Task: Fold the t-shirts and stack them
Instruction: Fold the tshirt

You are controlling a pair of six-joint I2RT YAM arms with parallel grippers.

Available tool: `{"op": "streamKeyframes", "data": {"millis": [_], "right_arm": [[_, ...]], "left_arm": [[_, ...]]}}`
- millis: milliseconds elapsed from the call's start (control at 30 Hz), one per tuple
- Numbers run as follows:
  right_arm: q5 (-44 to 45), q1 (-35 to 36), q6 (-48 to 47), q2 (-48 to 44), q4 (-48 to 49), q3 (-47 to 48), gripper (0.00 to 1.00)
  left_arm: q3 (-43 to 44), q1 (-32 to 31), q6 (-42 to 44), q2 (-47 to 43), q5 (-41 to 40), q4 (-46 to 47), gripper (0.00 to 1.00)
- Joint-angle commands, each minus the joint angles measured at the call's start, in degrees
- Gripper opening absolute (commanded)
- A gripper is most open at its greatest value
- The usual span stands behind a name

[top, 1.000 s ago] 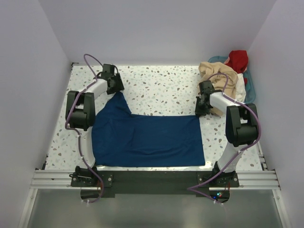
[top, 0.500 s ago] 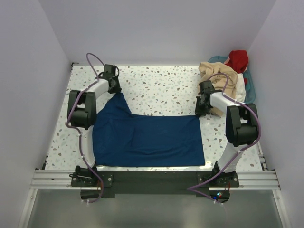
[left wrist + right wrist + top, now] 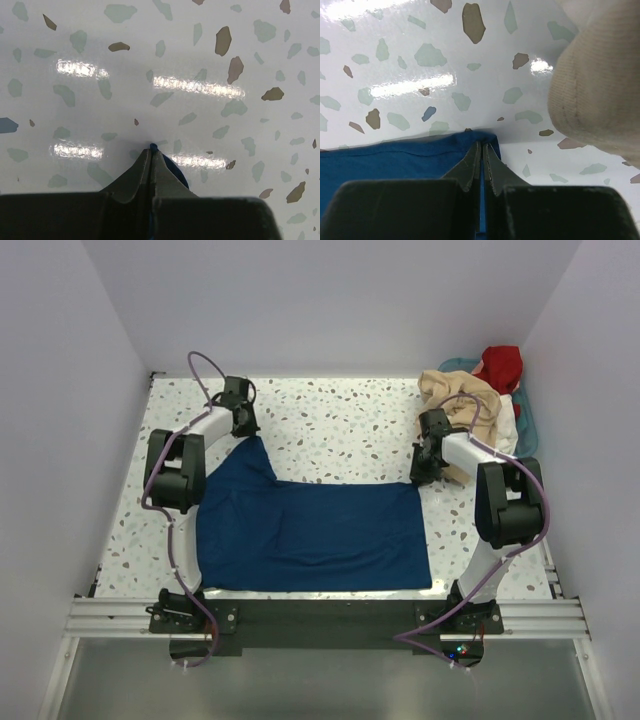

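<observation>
Shows the left gripper [image 3: 151, 150] pinched fully together, tips meeting on a tiny blue point of the navy t-shirt [image 3: 178, 176], with a little more of that cloth peeping out just right of and behind the fingers. Seems to catch only the very edge, though hard to judge from so close. Leaves nothing ahead of those tips but the speckled table [image 3: 200, 50] and its streaks of glare. Finds the right gripper [image 3: 481, 147] clamped narrow on a corner of the same shirt, a blue strip showing in the slit between the fingers, the hem running off to their left. Puts a rounded bulge of the beige t-shirt [image 3: 592, 85] ahead and to the right of those tips, near them. Farther out, from above, has the navy cloth lying flat and spread between the two grippers and back toward the arm bases. Beyond the right fingers, heaps the beige with the red t-shirt [image 3: 500, 365] and white t-shirt [image 3: 508, 425] over the teal basket [image 3: 527, 435].
</observation>
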Motion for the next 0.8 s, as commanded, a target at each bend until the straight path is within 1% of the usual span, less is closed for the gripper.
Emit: {"op": "streamKeyframes", "data": {"millis": [0, 200, 333, 400, 433, 567, 667, 733, 767], "right_arm": [[-0.4, -0.2, 1.0, -1.1, -2.3, 3.5, 0.00], [-0.1, -0.2, 1.3, 1.7, -4.2, 9.2, 0.00], [0.3, -0.1, 1.4, 4.2, -5.7, 13.3, 0.00], [0.6, -0.2, 1.5, 5.7, -6.7, 16.2, 0.00], [0.9, -0.2, 1.6, 6.3, -7.1, 18.3, 0.00], [1.3, -0.1, 1.7, 8.9, -8.9, 23.5, 0.00], [1.3, -0.2, 1.7, 10.6, -10.4, 28.2, 0.00], [1.6, -0.2, 1.4, 11.3, -11.5, 30.9, 0.00], [1.7, -0.2, 1.3, 11.4, -11.8, 31.5, 0.00]], "left_arm": [[2.3, 1.3, 1.1, -1.7, -0.1, 1.4, 0.00], [6.7, 1.8, 2.6, -0.9, 3.2, 2.4, 0.00], [8.5, 2.8, 2.0, -0.4, 4.7, 3.4, 0.00], [10.8, 3.2, 1.9, 0.0, 4.8, 3.6, 0.00], [11.9, 3.3, 2.0, 0.9, 6.6, 3.6, 0.00], [18.8, 3.6, 3.1, 3.0, 8.8, 2.9, 0.00], [21.4, 4.1, 3.1, 3.4, 10.5, 2.7, 0.00], [21.2, 4.2, 3.3, 1.9, 11.8, 3.5, 0.00], [19.7, 4.2, 3.5, 1.0, 12.4, 4.0, 0.00]]}}
